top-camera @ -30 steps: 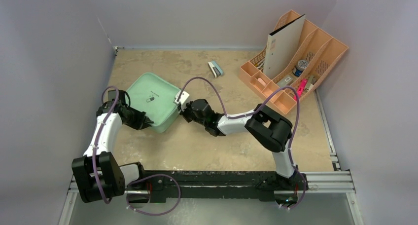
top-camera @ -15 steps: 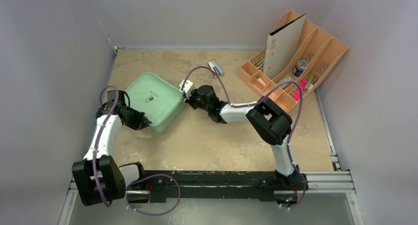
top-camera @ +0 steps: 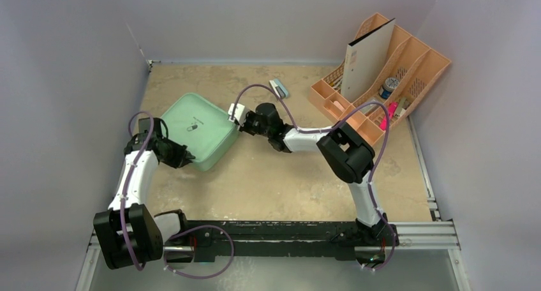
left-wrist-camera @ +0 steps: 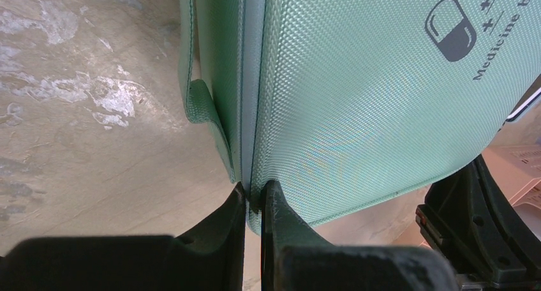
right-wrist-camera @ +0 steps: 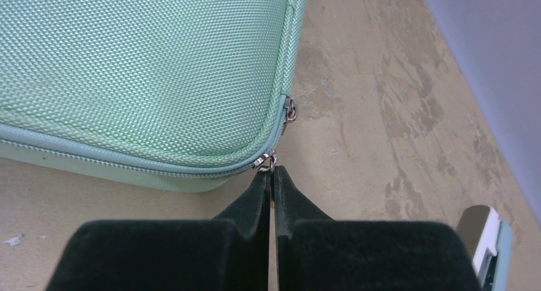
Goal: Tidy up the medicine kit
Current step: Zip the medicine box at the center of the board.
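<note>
Mint-green woven fabric covers the medicine kit (top-camera: pixel 194 130), which lies closed toward ten o'clock on the table (top-camera: pixel 274 189). At the kit's seven o'clock edge, the left gripper (left-wrist-camera: pixel 255 198) pinches the rim at the seam. At its three o'clock corner, the right gripper (right-wrist-camera: pixel 273 176) is pressed together, apparently nipping the zipper pull (right-wrist-camera: pixel 266 161), though the tab is mostly hidden.

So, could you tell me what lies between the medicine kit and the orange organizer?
In the top view: the right hand and, farther back, a small teal-and-white object.
</note>
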Action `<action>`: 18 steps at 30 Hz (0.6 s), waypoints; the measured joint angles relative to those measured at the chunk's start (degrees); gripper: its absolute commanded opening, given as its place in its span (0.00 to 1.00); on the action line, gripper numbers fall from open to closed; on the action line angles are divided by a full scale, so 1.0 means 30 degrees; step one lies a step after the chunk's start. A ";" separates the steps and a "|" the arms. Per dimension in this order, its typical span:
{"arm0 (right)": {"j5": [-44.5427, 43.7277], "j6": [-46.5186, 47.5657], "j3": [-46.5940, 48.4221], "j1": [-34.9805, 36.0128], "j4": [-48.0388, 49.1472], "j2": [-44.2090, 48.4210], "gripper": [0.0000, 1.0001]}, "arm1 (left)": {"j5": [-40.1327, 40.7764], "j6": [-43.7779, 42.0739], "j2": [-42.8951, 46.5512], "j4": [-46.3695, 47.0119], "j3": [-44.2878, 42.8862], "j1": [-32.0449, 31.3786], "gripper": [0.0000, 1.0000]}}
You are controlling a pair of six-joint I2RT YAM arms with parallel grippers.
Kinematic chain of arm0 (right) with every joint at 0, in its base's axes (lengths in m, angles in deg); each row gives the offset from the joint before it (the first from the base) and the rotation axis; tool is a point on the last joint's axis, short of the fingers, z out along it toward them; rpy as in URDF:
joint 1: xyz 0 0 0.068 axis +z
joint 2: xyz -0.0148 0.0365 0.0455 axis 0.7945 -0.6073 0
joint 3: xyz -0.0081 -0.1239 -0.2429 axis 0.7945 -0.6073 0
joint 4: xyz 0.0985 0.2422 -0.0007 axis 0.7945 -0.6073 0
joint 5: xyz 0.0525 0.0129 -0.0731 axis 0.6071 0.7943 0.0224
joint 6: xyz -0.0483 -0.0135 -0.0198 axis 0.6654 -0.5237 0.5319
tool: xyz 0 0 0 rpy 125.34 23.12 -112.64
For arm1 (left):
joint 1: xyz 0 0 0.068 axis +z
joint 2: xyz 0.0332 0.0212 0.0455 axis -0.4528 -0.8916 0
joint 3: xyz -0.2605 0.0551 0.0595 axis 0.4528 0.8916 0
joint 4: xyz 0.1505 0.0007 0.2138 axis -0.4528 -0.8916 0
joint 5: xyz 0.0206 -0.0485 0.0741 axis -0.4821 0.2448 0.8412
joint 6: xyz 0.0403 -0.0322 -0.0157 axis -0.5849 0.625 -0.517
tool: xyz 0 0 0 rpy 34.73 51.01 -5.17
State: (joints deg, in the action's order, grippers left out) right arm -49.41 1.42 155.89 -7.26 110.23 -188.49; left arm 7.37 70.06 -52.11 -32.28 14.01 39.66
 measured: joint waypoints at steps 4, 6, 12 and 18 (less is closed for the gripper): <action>0.0401 0.1173 0.0663 -0.0117 -0.0226 -0.0393 0.00 | 0.0051 -0.0015 0.0102 0.0138 0.0109 0.0000 0.00; 0.0503 0.1610 0.1304 -0.0175 -0.0321 -0.0860 0.00 | 0.0095 -0.0015 0.0051 0.0299 0.0109 0.0000 0.00; 0.0554 0.2667 0.2630 -0.0233 -0.0299 -0.1865 0.00 | 0.0153 -0.0007 -0.0189 0.0903 0.0109 0.0007 0.00; 0.1005 0.3060 0.3220 -0.0357 -0.0284 -0.2251 0.00 | 0.0168 -0.0058 -0.0372 0.1078 0.0015 0.0007 0.00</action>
State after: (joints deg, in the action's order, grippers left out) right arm -46.39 10.60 165.55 -8.33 109.38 -195.25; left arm 7.87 69.88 -53.23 -29.04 14.05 39.68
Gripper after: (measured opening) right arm 0.005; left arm 0.060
